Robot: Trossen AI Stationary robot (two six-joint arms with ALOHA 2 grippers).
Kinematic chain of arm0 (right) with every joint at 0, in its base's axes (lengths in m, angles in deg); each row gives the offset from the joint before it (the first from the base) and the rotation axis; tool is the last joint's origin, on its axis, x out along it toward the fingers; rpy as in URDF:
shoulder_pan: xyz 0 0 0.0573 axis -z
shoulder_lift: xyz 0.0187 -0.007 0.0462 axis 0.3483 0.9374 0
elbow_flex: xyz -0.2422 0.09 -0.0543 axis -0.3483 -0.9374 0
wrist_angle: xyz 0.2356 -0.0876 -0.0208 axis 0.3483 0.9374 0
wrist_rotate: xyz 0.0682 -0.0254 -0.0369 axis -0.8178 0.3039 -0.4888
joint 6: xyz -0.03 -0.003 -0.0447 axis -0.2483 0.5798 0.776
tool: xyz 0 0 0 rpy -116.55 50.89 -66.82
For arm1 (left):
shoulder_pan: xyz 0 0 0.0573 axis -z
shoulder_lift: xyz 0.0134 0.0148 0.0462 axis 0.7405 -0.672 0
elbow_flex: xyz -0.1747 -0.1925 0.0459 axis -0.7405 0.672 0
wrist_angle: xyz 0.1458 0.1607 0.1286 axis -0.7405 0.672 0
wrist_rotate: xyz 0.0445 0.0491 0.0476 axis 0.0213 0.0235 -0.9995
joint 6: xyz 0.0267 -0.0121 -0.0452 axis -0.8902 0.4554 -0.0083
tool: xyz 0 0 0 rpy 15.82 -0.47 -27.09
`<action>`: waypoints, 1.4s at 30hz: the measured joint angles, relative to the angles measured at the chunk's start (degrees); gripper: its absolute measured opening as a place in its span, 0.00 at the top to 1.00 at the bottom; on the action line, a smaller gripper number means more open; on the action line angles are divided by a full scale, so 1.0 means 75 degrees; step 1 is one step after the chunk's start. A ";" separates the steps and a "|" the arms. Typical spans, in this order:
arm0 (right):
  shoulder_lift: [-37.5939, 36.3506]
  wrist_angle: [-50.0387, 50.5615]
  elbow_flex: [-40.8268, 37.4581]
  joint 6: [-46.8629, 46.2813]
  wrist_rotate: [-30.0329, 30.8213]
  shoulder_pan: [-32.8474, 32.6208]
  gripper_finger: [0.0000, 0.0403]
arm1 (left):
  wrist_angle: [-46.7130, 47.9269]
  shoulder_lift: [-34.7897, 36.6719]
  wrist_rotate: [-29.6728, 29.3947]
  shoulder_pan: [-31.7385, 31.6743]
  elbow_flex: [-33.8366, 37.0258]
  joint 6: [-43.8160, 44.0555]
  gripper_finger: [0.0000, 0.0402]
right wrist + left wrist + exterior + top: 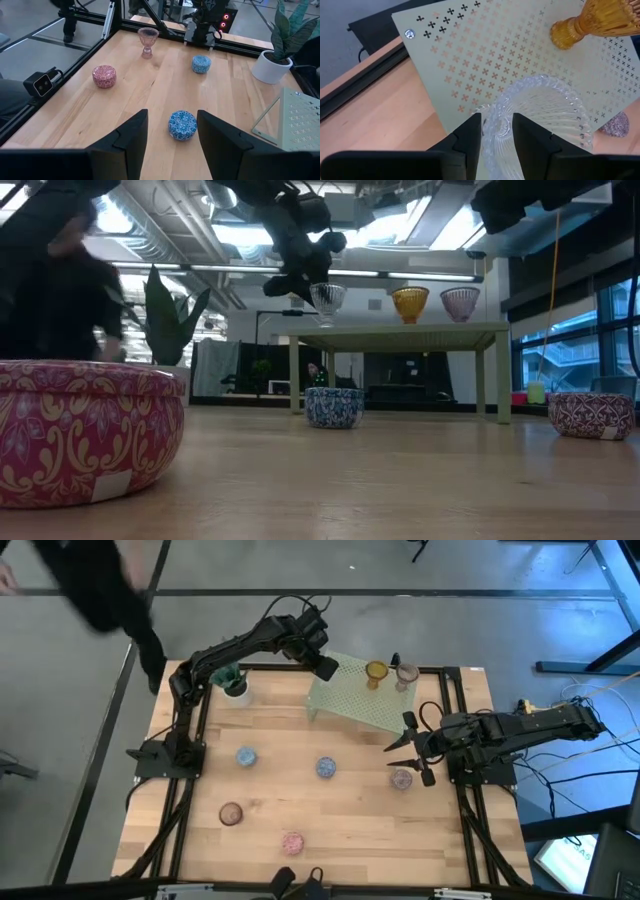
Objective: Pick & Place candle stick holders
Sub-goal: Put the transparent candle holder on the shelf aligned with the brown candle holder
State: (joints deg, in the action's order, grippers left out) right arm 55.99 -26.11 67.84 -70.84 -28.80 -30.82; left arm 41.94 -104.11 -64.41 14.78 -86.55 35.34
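Observation:
A clear ribbed candle stick holder (545, 107) is at the far left corner of the green rack (350, 695), with my left gripper (496, 117) part open around its wall. In the low view its foot (327, 322) is level with the rack's top; whether it rests there I cannot tell. An amber holder (375, 672) and a pinkish one (405, 675) stand on their feet on the rack. My right gripper (410, 745) hangs open above the table at the right, beside a purple round one (401, 778). My left gripper has the near wall of the clear holder's bowl (492, 127) between its fingers. One finger (470, 137) is outside the bowl and the other (532, 137) appears to be inside. The fingers slant down from the table's left. The holder stands upright.
Two blue round ones (246, 756) (326, 768), a pink one (292, 841) and a brownish stemmed glass (148, 41) stand on the table. A white pot with a plant (235, 688) is left of the rack. A person (110, 590) is beyond the far left corner.

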 joint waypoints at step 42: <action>0.0000 0.0000 0.0000 -0.0145 0.0001 0.0002 0.57 | 0.1039 0.1612 -0.5971 0.3354 0.0610 -0.1819 0.87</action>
State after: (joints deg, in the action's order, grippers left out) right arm 55.99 -26.11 67.84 -71.93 -28.80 -30.80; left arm 49.73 -92.02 -109.19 39.94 -81.98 21.70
